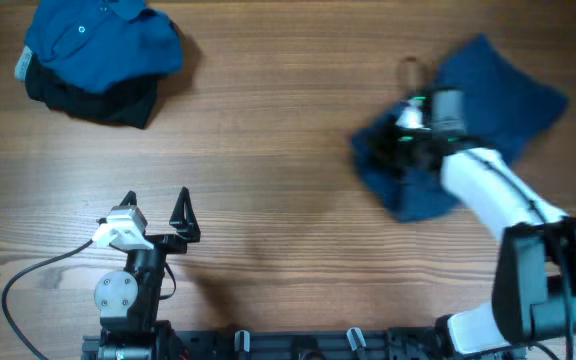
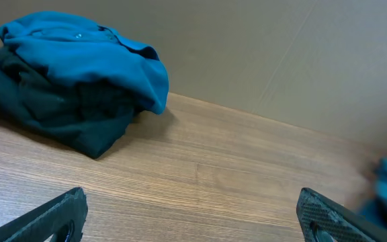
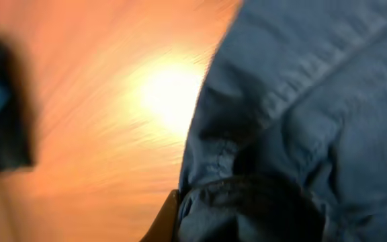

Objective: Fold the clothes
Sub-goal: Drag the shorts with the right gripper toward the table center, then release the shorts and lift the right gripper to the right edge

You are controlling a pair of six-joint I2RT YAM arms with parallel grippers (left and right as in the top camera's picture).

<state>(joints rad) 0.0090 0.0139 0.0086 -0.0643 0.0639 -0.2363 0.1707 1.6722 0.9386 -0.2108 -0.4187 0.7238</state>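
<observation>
A dark blue garment (image 1: 498, 95) lies crumpled at the right of the wooden table. My right gripper (image 1: 400, 148) holds its left part above the table, with cloth bunched around it. In the right wrist view the blue cloth (image 3: 301, 114) fills the right side of the frame and wraps over the jaws; only one finger edge (image 3: 170, 218) shows. The view is blurred. My left gripper (image 1: 158, 215) is open and empty near the front left, its two fingertips wide apart over bare wood (image 2: 193, 222).
A pile of a bright blue polo shirt (image 1: 103, 40) on a black garment (image 1: 98, 100) sits at the back left, also in the left wrist view (image 2: 79, 47). A cable (image 1: 28, 280) loops by the left arm's base.
</observation>
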